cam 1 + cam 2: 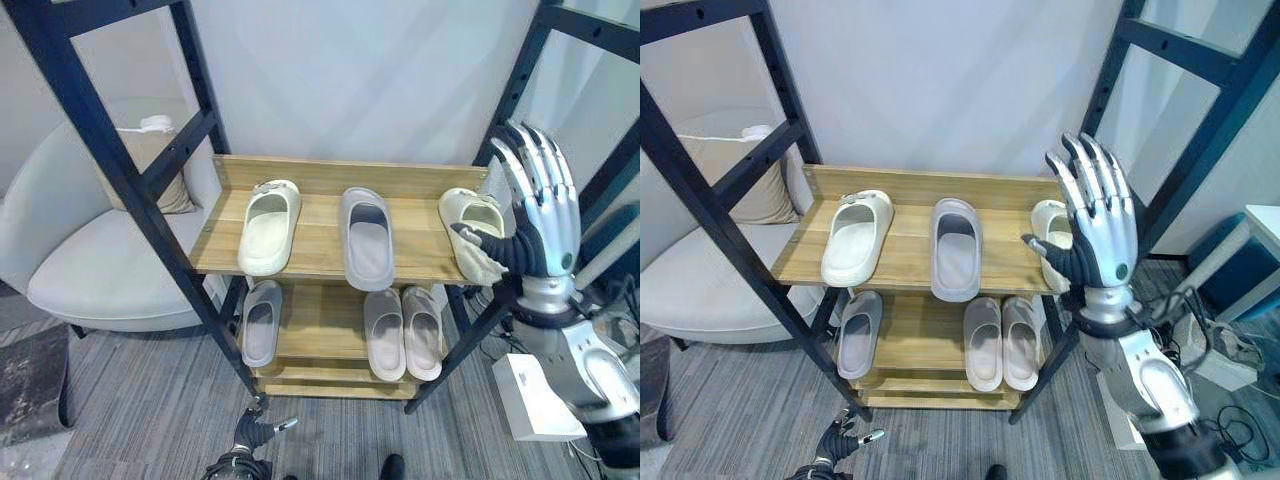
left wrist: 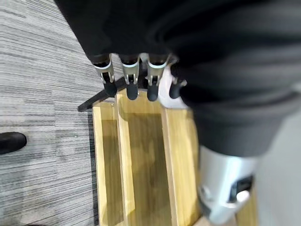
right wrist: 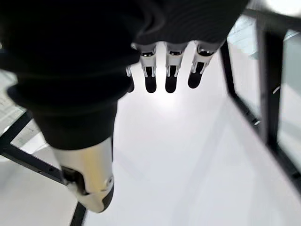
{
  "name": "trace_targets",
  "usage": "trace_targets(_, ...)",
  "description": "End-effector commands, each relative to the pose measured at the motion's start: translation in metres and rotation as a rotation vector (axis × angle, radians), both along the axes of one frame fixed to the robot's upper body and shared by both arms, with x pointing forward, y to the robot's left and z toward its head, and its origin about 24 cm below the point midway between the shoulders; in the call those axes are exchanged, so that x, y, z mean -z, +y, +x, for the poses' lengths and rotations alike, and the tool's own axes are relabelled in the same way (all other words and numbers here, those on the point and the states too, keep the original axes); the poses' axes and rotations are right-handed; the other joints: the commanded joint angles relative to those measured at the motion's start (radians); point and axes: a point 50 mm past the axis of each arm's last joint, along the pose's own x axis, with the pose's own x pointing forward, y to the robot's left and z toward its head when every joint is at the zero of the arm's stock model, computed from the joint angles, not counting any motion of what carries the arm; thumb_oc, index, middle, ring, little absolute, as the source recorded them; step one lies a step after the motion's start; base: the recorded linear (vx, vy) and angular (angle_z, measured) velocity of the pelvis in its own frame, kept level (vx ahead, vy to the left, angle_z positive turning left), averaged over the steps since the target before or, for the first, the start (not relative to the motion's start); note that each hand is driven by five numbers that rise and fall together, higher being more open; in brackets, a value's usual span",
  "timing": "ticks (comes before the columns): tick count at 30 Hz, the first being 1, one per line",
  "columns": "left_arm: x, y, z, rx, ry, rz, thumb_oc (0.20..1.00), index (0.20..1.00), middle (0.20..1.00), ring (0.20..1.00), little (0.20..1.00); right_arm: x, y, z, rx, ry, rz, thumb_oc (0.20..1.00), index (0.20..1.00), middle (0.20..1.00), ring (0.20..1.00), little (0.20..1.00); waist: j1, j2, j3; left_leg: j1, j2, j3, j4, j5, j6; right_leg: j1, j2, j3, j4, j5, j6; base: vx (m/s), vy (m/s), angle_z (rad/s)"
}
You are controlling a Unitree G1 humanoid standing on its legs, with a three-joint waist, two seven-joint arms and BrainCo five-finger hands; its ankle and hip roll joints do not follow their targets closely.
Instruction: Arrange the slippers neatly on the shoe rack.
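Note:
A wooden shoe rack (image 1: 330, 175) stands against the wall. Its top shelf holds a cream slipper (image 1: 268, 225) at the left, a grey slipper (image 1: 367, 235) in the middle and a second cream slipper (image 1: 478, 228) at the right end. On the lower shelf lie a single grey slipper (image 1: 261, 320) and a pair of beige slippers (image 1: 384, 332). My right hand (image 1: 540, 215) is raised in front of the rack's right end, open, fingers straight up, its thumb overlapping the right cream slipper. My left hand (image 1: 255, 432) hangs low by the rack's foot, fingers relaxed.
Black metal frame posts (image 1: 120, 170) cross in front of the rack on both sides. A white armchair (image 1: 100, 260) with a beige cushion (image 1: 150, 160) stands at the left. A white box (image 1: 535, 395) lies on the grey carpet at the right.

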Motion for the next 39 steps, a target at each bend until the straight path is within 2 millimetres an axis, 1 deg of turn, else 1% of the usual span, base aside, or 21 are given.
trace_targets(1, -0.012, -0.002, 0.029, 0.031, -0.102, -0.008, 1.000, 1.000, 1.000, 1.000, 1.000, -0.031, 0.008, 0.008, -0.033, -0.104, 0.023, 1.000, 1.000, 1.000, 1.000, 1.000, 0.047, 0.003, 0.056, 0.030, -0.018, -0.034, 0.009, -0.059, 0.004, 0.119, 0.001, -0.039, 0.033, -0.118, 0.074, 0.02, 0.003, 0.13)
trace_targets(6, -0.012, -0.002, 0.029, 0.050, -0.102, -0.006, 1.000, 1.000, 1.000, 1.000, 1.000, -0.032, 0.013, 0.025, -0.032, -0.057, 0.030, 1.000, 1.000, 1.000, 1.000, 1.000, 0.082, -0.004, 0.064, 0.020, -0.022, -0.052, 0.009, -0.054, 0.004, 0.120, 0.000, -0.058, 0.030, -0.116, 0.073, 0.02, 0.004, 0.19)
trace_targets(9, -0.014, -0.001, 0.032, 0.051, -0.109, -0.006, 1.000, 1.000, 1.000, 1.000, 1.000, -0.027, 0.014, 0.035, -0.012, -0.012, 0.026, 1.000, 1.000, 1.000, 1.000, 1.000, 0.102, -0.008, 0.070, 0.013, -0.024, -0.066, 0.008, -0.052, 0.005, 0.120, -0.001, -0.070, 0.031, -0.117, 0.073, 0.02, 0.008, 0.14)
trace_targets(13, -0.014, 0.001, 0.032, 0.044, -0.112, -0.006, 1.000, 1.000, 1.000, 1.000, 1.000, -0.025, 0.010, 0.037, 0.017, 0.000, 0.008, 1.000, 1.000, 1.000, 1.000, 1.000, 0.109, -0.011, 0.073, 0.008, -0.024, -0.076, 0.008, -0.051, 0.005, 0.122, -0.001, -0.078, 0.030, -0.119, 0.073, 0.02, 0.005, 0.07)
trace_targets(14, -0.013, 0.002, 0.031, 0.044, -0.108, -0.003, 1.000, 1.000, 1.000, 1.000, 1.000, -0.021, 0.005, 0.039, 0.051, 0.014, 0.002, 1.000, 1.000, 1.000, 1.000, 1.000, 0.112, -0.011, 0.073, 0.006, -0.025, -0.081, 0.008, -0.051, 0.005, 0.123, -0.001, -0.083, 0.029, -0.121, 0.072, 0.02, 0.000, 0.11)
trace_targets(18, -0.012, 0.002, 0.028, 0.053, -0.096, 0.002, 1.000, 1.000, 1.000, 1.000, 1.000, -0.016, -0.002, 0.044, 0.085, 0.040, 0.001, 1.000, 1.000, 1.000, 1.000, 1.000, 0.116, -0.011, 0.074, 0.005, -0.028, -0.084, 0.008, -0.052, 0.006, 0.126, -0.002, -0.087, 0.029, -0.121, 0.073, 0.02, 0.013, 0.14)
trace_targets(19, -0.011, 0.003, 0.028, 0.054, -0.094, 0.004, 1.000, 1.000, 1.000, 1.000, 1.000, -0.011, -0.005, 0.047, 0.100, 0.069, 0.010, 1.000, 1.000, 1.000, 1.000, 1.000, 0.116, -0.008, 0.076, 0.004, -0.029, -0.085, 0.008, -0.051, 0.006, 0.125, -0.003, -0.090, 0.030, -0.119, 0.074, 0.00, 0.000, 0.00)
trace_targets(22, -0.011, 0.002, 0.028, 0.055, -0.094, 0.002, 1.000, 1.000, 1.000, 1.000, 1.000, -0.009, -0.005, 0.049, 0.103, 0.082, 0.013, 1.000, 1.000, 1.000, 1.000, 1.000, 0.116, -0.007, 0.076, 0.004, -0.030, -0.086, 0.008, -0.051, 0.006, 0.125, -0.003, -0.090, 0.030, -0.119, 0.074, 0.00, 0.000, 0.00)
trace_targets(23, -0.011, 0.002, 0.028, 0.054, -0.095, 0.001, 1.000, 1.000, 1.000, 1.000, 1.000, -0.002, -0.008, 0.051, 0.122, 0.113, 0.008, 1.000, 1.000, 1.000, 1.000, 1.000, 0.117, -0.007, 0.078, 0.004, -0.030, -0.087, 0.008, -0.051, 0.006, 0.125, -0.004, -0.092, 0.030, -0.119, 0.074, 0.00, 0.000, 0.00)
trace_targets(27, -0.012, 0.001, 0.030, 0.053, -0.103, -0.008, 1.000, 1.000, 1.000, 1.000, 1.000, 0.008, -0.011, 0.052, 0.145, 0.156, -0.004, 1.000, 1.000, 1.000, 1.000, 1.000, 0.116, -0.008, 0.077, 0.002, -0.031, -0.091, 0.007, -0.051, 0.006, 0.127, -0.005, -0.097, 0.030, -0.119, 0.074, 0.00, 0.000, 0.00)
trace_targets(29, -0.012, 0.000, 0.030, 0.055, -0.103, -0.007, 1.000, 1.000, 1.000, 1.000, 1.000, 0.023, -0.015, 0.056, 0.172, 0.222, -0.001, 1.000, 1.000, 1.000, 1.000, 1.000, 0.116, -0.007, 0.078, 0.001, -0.032, -0.093, 0.008, -0.051, 0.005, 0.128, -0.007, -0.101, 0.030, -0.120, 0.075, 0.02, 0.013, 0.01)
trace_targets(30, -0.012, 0.000, 0.030, 0.057, -0.100, -0.008, 1.000, 1.000, 1.000, 1.000, 1.000, 0.026, -0.016, 0.057, 0.181, 0.238, 0.000, 1.000, 1.000, 1.000, 1.000, 1.000, 0.117, -0.007, 0.078, 0.001, -0.033, -0.093, 0.008, -0.051, 0.006, 0.128, -0.007, -0.103, 0.031, -0.120, 0.075, 0.03, 0.025, 0.05)
trace_targets(31, -0.011, 0.000, 0.029, 0.061, -0.097, -0.007, 1.000, 1.000, 1.000, 1.000, 1.000, 0.035, -0.020, 0.061, 0.204, 0.285, -0.003, 1.000, 1.000, 1.000, 1.000, 1.000, 0.120, -0.008, 0.077, 0.000, -0.033, -0.094, 0.008, -0.051, 0.006, 0.130, -0.008, -0.104, 0.029, -0.118, 0.076, 0.02, 0.012, 0.06)
trace_targets(32, -0.011, 0.000, 0.029, 0.061, -0.098, -0.007, 1.000, 1.000, 1.000, 1.000, 1.000, 0.035, -0.020, 0.062, 0.203, 0.284, -0.003, 1.000, 1.000, 1.000, 1.000, 1.000, 0.119, -0.008, 0.078, 0.000, -0.033, -0.094, 0.008, -0.051, 0.006, 0.130, -0.008, -0.104, 0.028, -0.118, 0.076, 0.02, 0.015, 0.08)
trace_targets(33, -0.011, 0.000, 0.029, 0.063, -0.097, -0.008, 1.000, 1.000, 1.000, 1.000, 1.000, 0.040, -0.021, 0.067, 0.220, 0.315, 0.001, 1.000, 1.000, 1.000, 1.000, 1.000, 0.126, -0.008, 0.079, -0.002, -0.034, -0.097, 0.008, -0.050, 0.005, 0.130, -0.009, -0.106, 0.027, -0.117, 0.076, 0.01, 0.009, 0.06)
trace_targets(35, -0.011, 0.000, 0.029, 0.068, -0.095, -0.008, 1.000, 1.000, 1.000, 1.000, 1.000, 0.042, -0.020, 0.074, 0.230, 0.338, 0.003, 1.000, 1.000, 1.000, 1.000, 1.000, 0.131, -0.008, 0.082, -0.003, -0.034, -0.097, 0.007, -0.049, 0.005, 0.129, -0.009, -0.108, 0.024, -0.114, 0.076, 0.01, 0.007, 0.02)
trace_targets(38, -0.011, -0.002, 0.030, 0.081, -0.097, -0.013, 1.000, 1.000, 1.000, 1.000, 1.000, 0.044, -0.011, 0.089, 0.228, 0.389, -0.015, 1.000, 1.000, 1.000, 1.000, 1.000, 0.146, -0.009, 0.087, -0.011, -0.036, -0.103, 0.008, -0.045, 0.003, 0.127, -0.010, -0.113, 0.021, -0.112, 0.076, 0.00, 0.000, 0.00)
trace_targets(39, -0.011, -0.003, 0.030, 0.081, -0.099, -0.017, 1.000, 1.000, 1.000, 1.000, 1.000, 0.044, -0.010, 0.092, 0.228, 0.395, -0.021, 0.564, 0.564, 0.564, 0.564, 0.564, 0.148, -0.009, 0.088, -0.013, -0.037, -0.105, 0.008, -0.044, 0.002, 0.127, -0.010, -0.116, 0.020, -0.111, 0.076, 0.00, 0.007, 0.10)
